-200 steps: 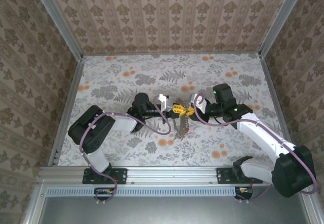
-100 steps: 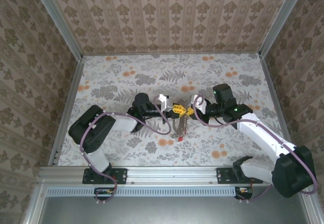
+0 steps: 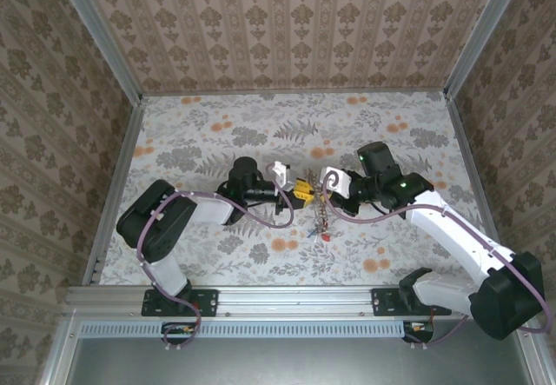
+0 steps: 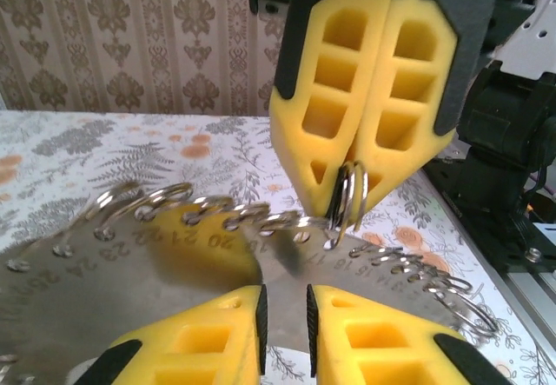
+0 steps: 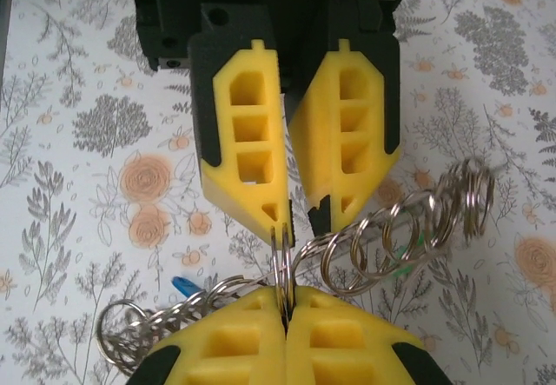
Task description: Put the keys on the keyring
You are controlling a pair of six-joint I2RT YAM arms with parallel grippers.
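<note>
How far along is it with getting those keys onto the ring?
Seemingly done: a red key hangs under the keyring and a blue key sits by its loops, though I cannot tell whether either is threaded. In hand: the right gripper is shut on one loop, the left gripper slightly open beside it. Left: any remaining keys; how many is unclear.

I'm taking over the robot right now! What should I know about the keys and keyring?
The left gripper is open, jaws slightly apart, tip to tip with the right gripper, which is shut on the keyring over the middle of the table.
A red key shows at the bunch's lower end, a blue key beside the rings.
Done: keyring gripped; I cannot tell if any key is threaded.
Left: thread the keys.
</note>
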